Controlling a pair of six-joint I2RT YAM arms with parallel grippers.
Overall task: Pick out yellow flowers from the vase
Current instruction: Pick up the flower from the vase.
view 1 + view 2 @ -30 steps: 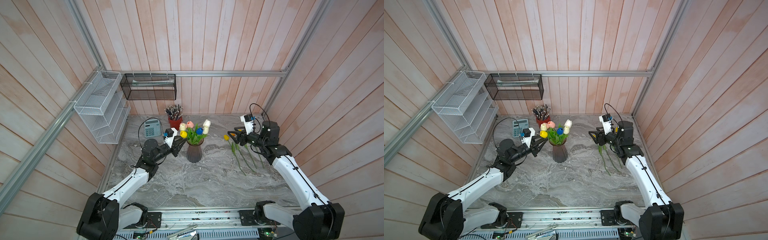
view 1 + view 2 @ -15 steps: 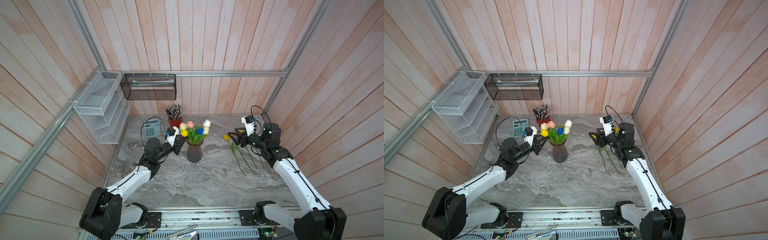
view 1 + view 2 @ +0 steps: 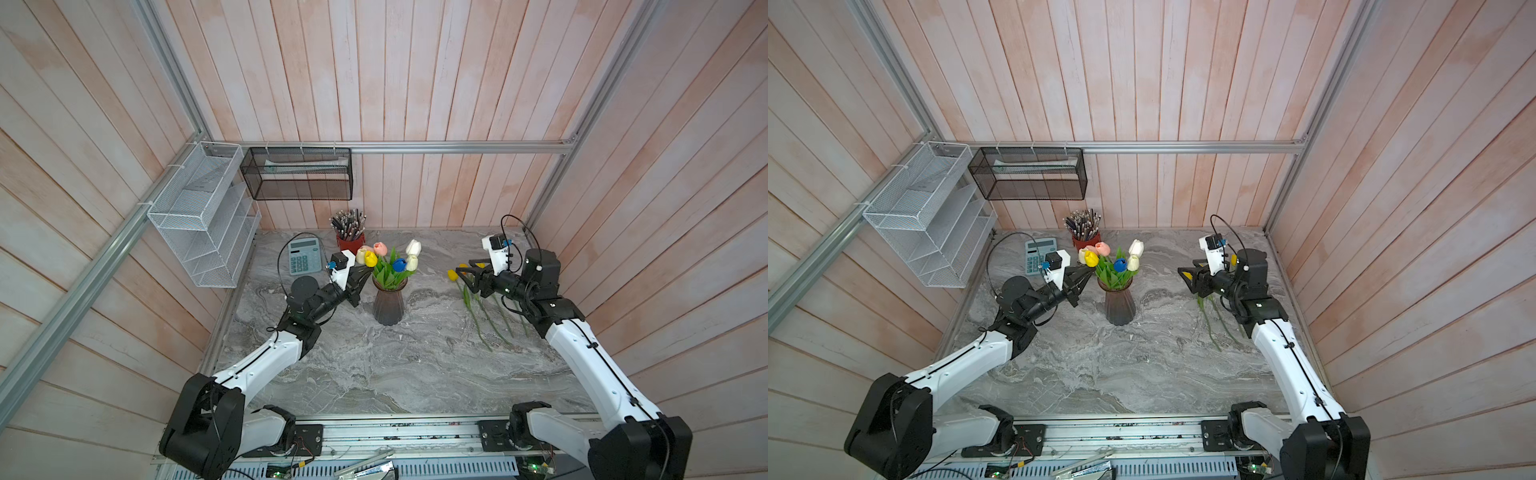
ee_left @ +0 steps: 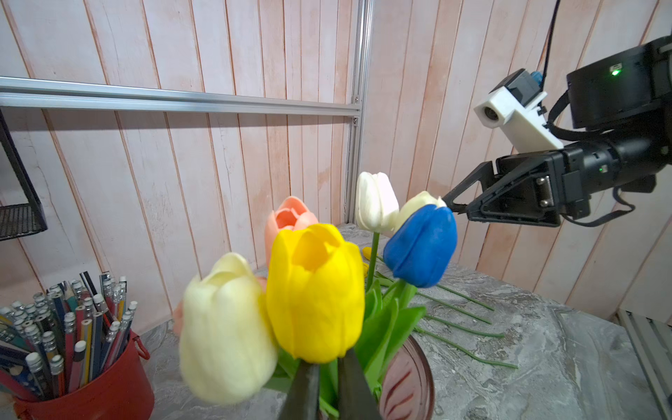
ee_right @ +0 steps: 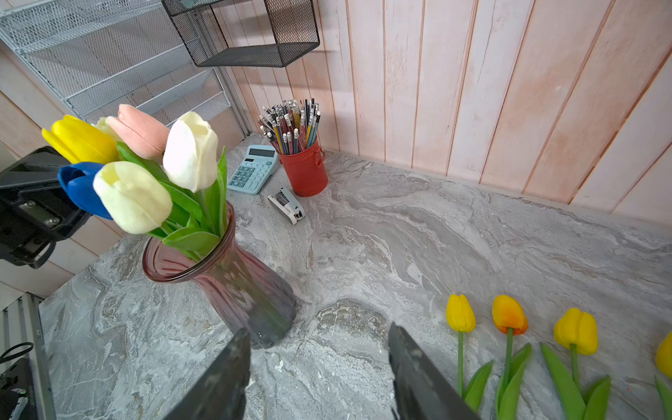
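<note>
The dark ribbed vase (image 3: 390, 305) (image 3: 1119, 305) (image 5: 236, 291) stands mid-table with one yellow flower (image 3: 370, 258) (image 3: 1091, 258) (image 4: 315, 291) among white, pink and blue tulips. My left gripper (image 3: 368, 272) (image 4: 329, 358) reaches in from the vase's left. Its fingers are drawn close on the green stem just under that yellow head. Several yellow flowers (image 5: 460, 312) (image 3: 453, 274), one more orange (image 5: 509, 314), lie on the table to the right. My right gripper (image 3: 463, 274) (image 5: 320, 329) hangs open above the table between the vase and those flowers, holding nothing.
A red pencil cup (image 3: 350, 241), a blue calculator (image 3: 305, 257) and a stapler (image 5: 286, 205) sit behind the vase. A white wire rack (image 3: 203, 216) and a black mesh basket (image 3: 297, 174) hang on the walls. The blue tulip (image 4: 422, 247) leans toward the right arm.
My left gripper has slid in toward the vase and its jaws have narrowed round the stem under the yellow head. The right arm has hardly moved.
</note>
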